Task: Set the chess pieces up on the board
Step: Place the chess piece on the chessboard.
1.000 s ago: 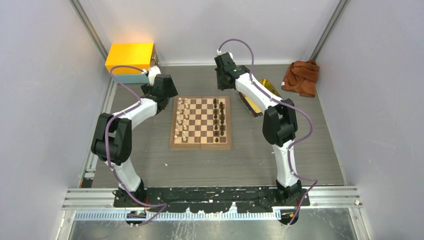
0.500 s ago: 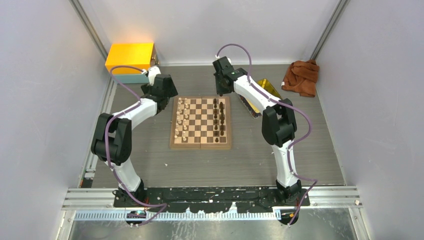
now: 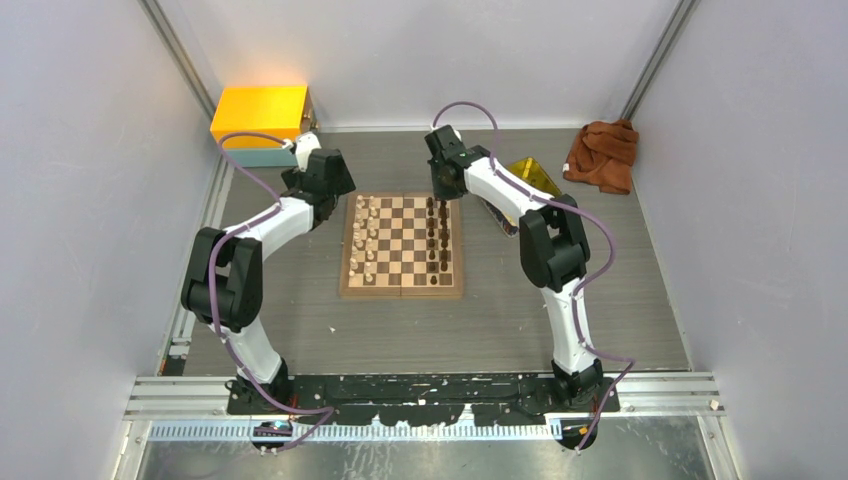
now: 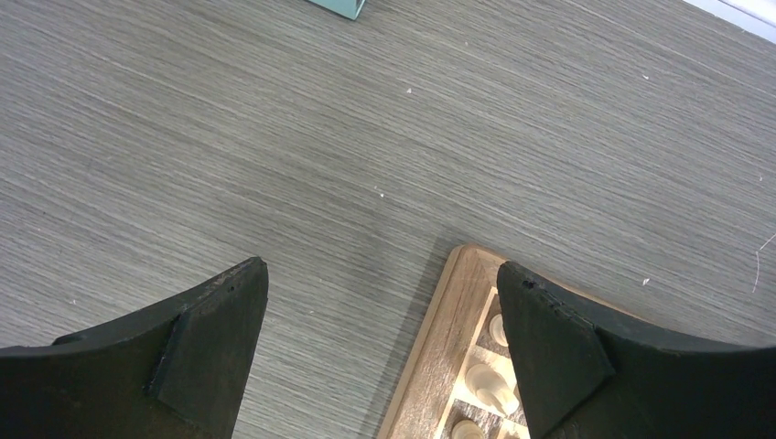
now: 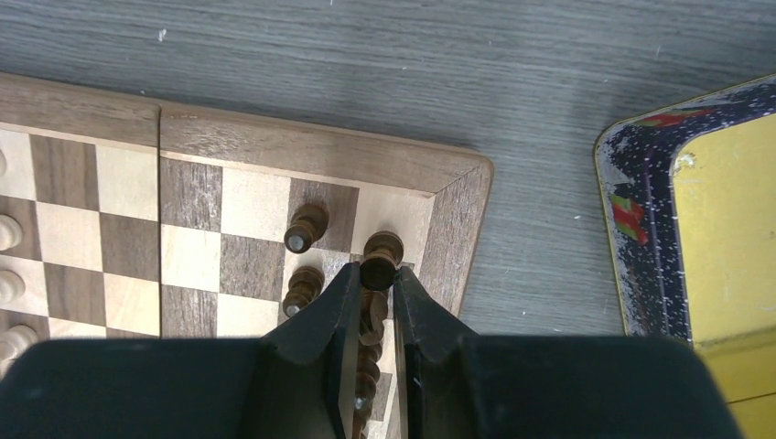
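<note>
Right pincer (image 5: 375, 274) has come in over far right corner of board (image 5: 320, 151), nearly closed, gripping dark piece (image 5: 381, 249) above corner square. Setting down seems next. Left pincer (image 4: 380, 270) wide open, empty, above desk (image 4: 274, 137) beside board's far left corner.

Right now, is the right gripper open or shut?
Shut: the right gripper pinches a dark chess piece by its sides at the board's corner.
</note>
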Robot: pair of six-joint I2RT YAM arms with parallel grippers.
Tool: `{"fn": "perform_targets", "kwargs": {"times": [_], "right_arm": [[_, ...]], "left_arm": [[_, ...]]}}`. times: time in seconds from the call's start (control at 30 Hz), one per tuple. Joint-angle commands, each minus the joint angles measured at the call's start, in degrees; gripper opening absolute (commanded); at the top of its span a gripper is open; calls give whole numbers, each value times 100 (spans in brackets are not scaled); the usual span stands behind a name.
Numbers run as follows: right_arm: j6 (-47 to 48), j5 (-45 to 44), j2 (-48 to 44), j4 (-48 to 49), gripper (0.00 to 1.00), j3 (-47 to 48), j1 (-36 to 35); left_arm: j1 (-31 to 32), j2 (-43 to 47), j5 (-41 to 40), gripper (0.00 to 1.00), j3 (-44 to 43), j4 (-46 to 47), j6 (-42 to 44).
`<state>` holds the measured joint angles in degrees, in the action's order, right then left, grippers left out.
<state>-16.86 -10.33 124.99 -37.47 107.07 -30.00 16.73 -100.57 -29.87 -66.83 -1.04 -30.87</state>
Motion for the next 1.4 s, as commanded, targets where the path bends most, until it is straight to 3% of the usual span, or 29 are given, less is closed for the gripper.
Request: {"fn": "perform_targets", "kwargs": {"times": [0.0, 0.63, 0.7, 0.9, 1.07, 1.37], "right_arm": [[-55, 57, 6, 322, 1, -27, -19], [-50, 44, 140, 331, 4, 3, 43], [-34, 42, 157, 321, 7, 28, 51], [-6, 98, 159, 278, 30, 72, 65], [30, 126, 132, 244, 40, 103, 66], [102, 145, 48, 134, 42, 252, 69]], "left_arm": [[-47, 328, -54, 95, 20, 244, 4], [-47, 302, -37, 95, 27, 269, 26], [-47, 294, -37, 95, 29, 271, 23], [-47, 290, -28, 95, 13, 279, 23], [-47, 277, -11, 95, 3, 280, 25], [-47, 301, -2, 95, -12, 288, 22]]}}
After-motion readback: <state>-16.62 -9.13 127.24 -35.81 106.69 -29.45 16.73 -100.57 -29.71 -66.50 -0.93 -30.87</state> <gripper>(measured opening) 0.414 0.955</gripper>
